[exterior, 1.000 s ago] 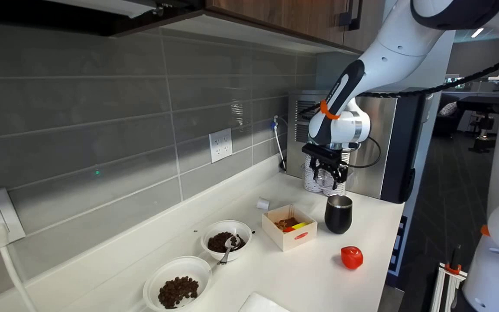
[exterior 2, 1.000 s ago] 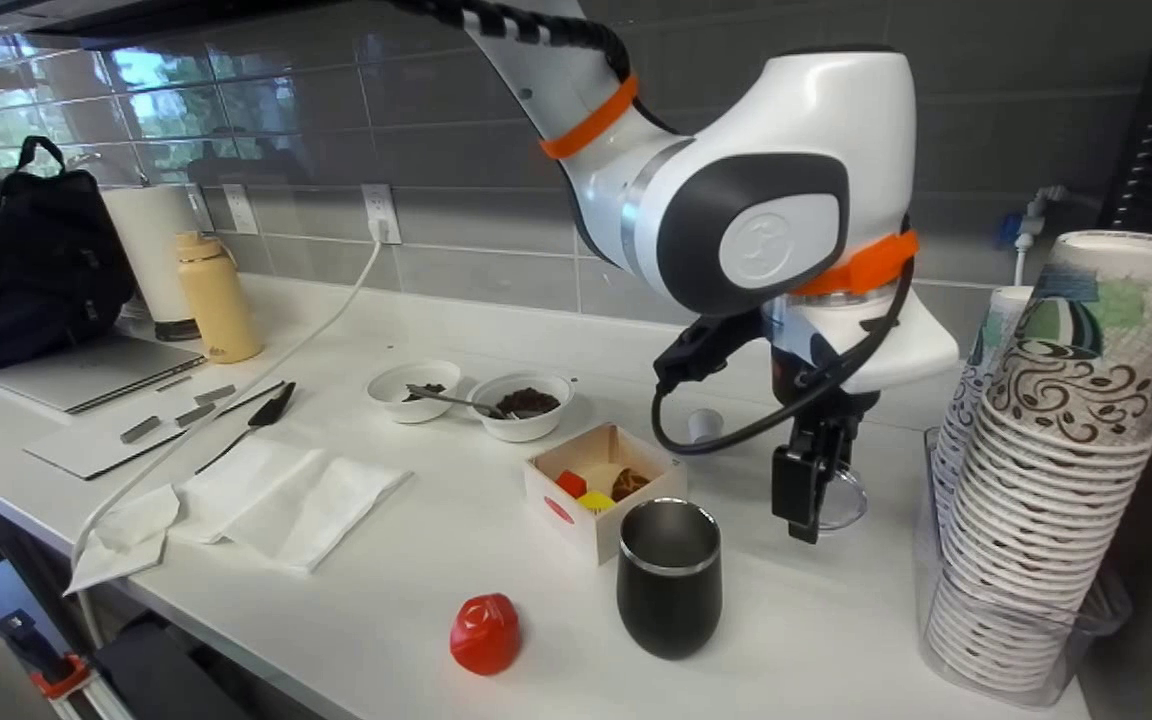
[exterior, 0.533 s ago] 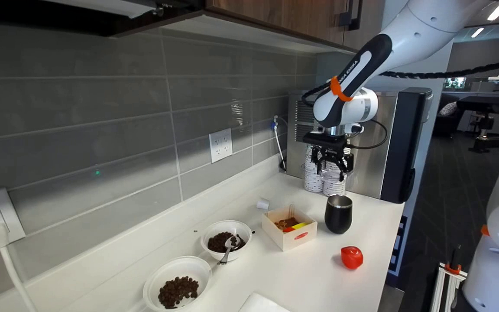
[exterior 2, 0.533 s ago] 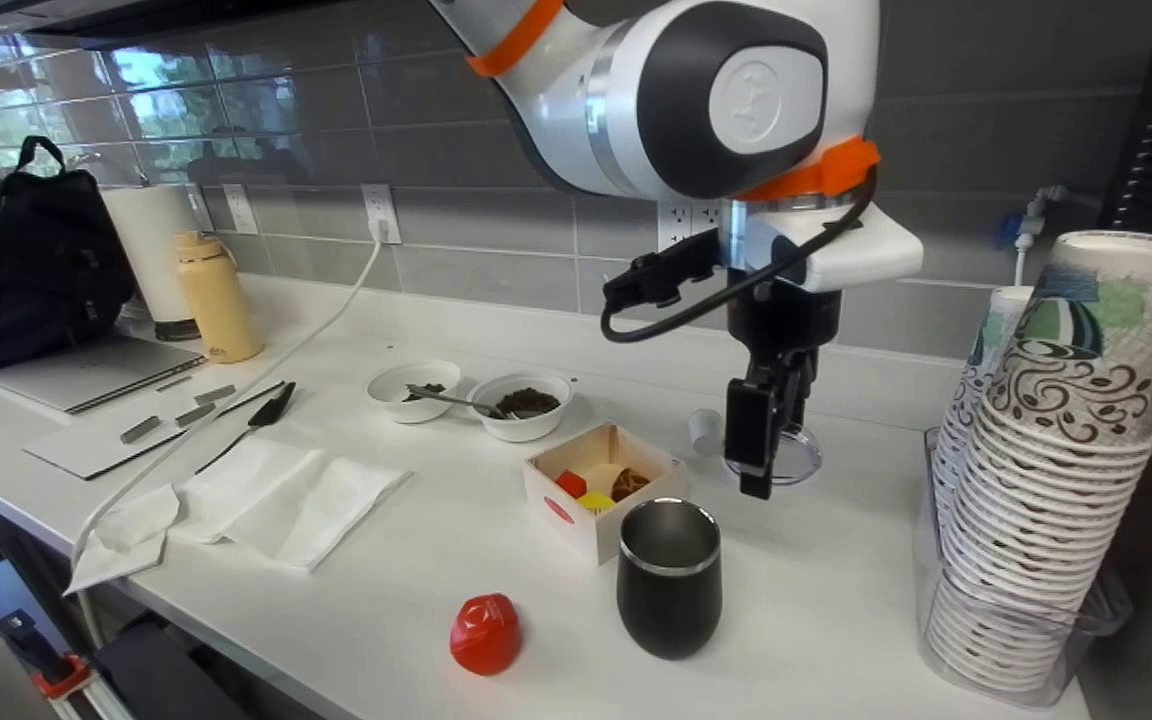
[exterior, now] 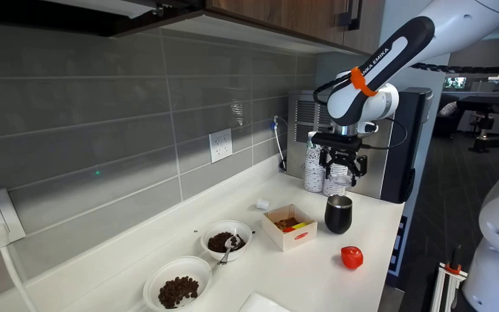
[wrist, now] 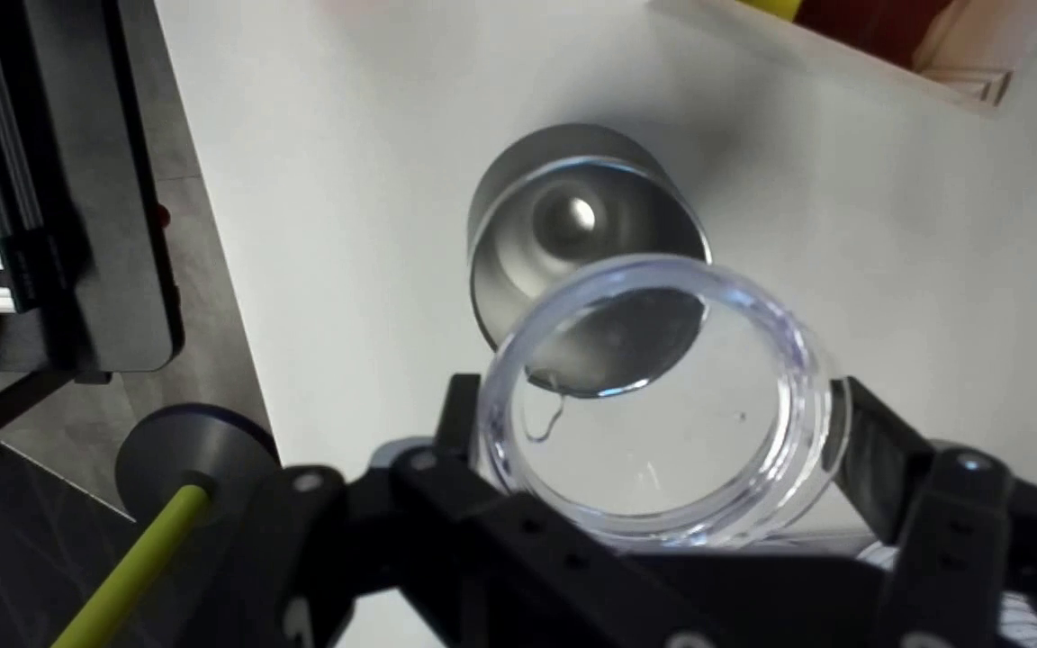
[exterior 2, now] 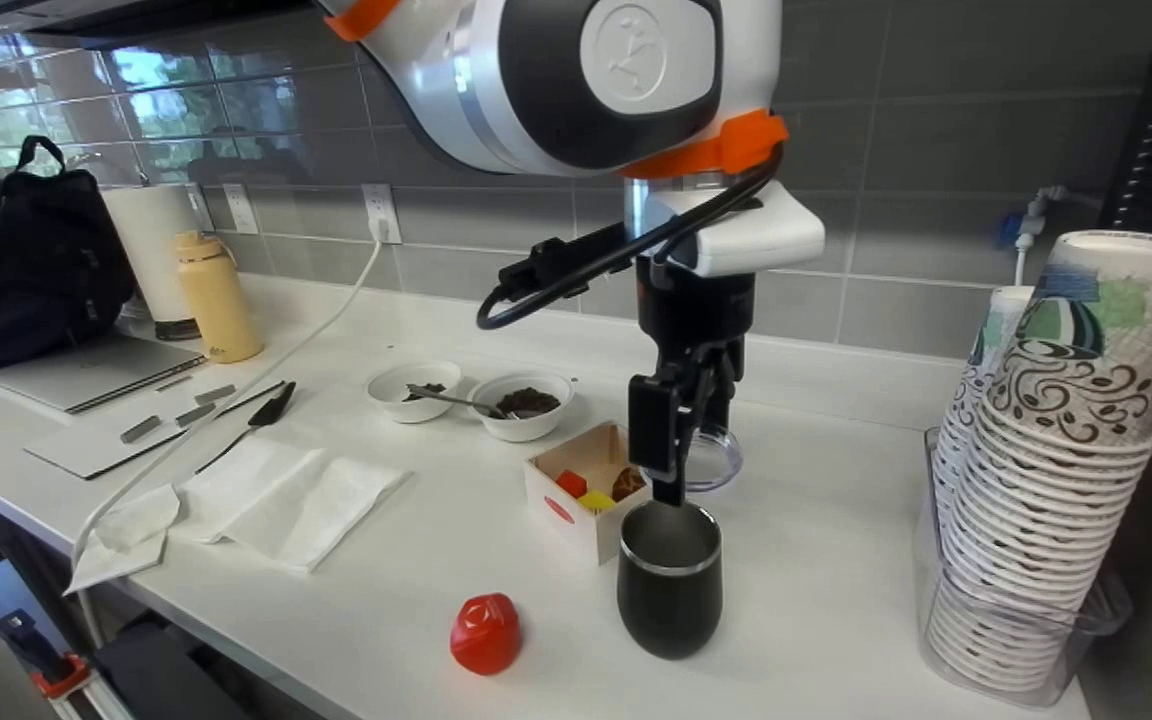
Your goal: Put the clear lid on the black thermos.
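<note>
Wrist view: the end effector (wrist: pixel 658 416) pinched a round, clear plastic lid (wrist: pixel 653 432), higher than a silver-rimmed black thermos (wrist: pixel 572 243).

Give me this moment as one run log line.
gripper: closed on clear lid | black thermos: upright, uncovered | lid: aloft, partly overlapping thermos in wrist view | placement: not yet done

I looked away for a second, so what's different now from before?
The clear lid moved left in an exterior view, closer to the black thermos, but it isn't on yet. The jaws held it all along, so nothing was newly grabbed or let go. The thermos, the red thing and the little box stayed put.
</note>
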`<state>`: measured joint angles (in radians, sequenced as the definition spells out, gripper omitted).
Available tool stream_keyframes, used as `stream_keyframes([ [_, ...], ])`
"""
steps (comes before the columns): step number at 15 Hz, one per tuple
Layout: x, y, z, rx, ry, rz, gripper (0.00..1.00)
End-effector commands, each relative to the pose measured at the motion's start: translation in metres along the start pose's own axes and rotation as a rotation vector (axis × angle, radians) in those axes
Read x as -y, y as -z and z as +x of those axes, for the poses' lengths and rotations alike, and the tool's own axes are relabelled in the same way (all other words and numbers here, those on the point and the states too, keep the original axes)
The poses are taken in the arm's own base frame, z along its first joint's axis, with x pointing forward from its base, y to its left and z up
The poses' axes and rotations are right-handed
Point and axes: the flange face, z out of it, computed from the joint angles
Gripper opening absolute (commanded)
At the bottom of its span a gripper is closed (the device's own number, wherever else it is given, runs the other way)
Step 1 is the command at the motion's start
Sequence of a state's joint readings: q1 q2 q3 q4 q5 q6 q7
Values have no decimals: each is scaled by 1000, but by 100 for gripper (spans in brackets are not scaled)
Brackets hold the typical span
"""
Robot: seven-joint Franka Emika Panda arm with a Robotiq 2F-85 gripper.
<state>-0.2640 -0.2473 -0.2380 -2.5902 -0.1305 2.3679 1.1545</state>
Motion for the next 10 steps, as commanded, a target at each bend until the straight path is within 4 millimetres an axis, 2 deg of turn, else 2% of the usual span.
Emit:
stream_keyframes([
  [1, -27, -2, -15, -14, -15, 13, 67],
  [4, -35, -11, -21, -11, -15, 10, 67],
  [10, -29, -24, -24, -23, -7, 42, 67],
])
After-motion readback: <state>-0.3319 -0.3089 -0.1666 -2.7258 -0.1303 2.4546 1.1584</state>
